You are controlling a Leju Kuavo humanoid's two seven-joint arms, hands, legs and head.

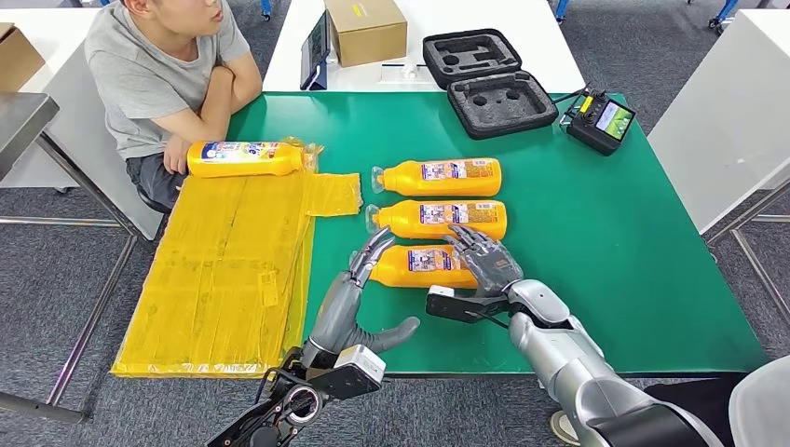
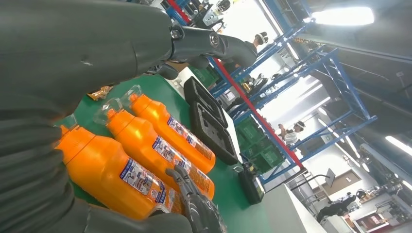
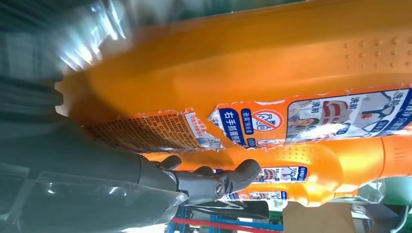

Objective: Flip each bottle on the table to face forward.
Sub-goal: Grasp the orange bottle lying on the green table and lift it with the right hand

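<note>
nearest bottle (image 1: 424, 266) lying crosswise, cap toward yellow sheet (image 1: 224, 270) | left hand (image 1: 359, 279) spread at cap end, gripping nothing | right hand (image 1: 486, 258) resting fingers on its far end, looks nearer

A green table (image 1: 615, 242) carries three orange bottles (image 1: 438, 177) lying in a row, a yellow plastic sheet (image 1: 233, 270), an open black foam case (image 1: 489, 79) and a controller (image 1: 601, 121).

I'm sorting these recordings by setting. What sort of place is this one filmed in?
Probably an indoor robotics lab or industrial test hall. White work tables stand around the green table, an open foam-lined equipment case lies on it, and the left wrist view shows blue steel racking under bright ceiling lights.
</note>
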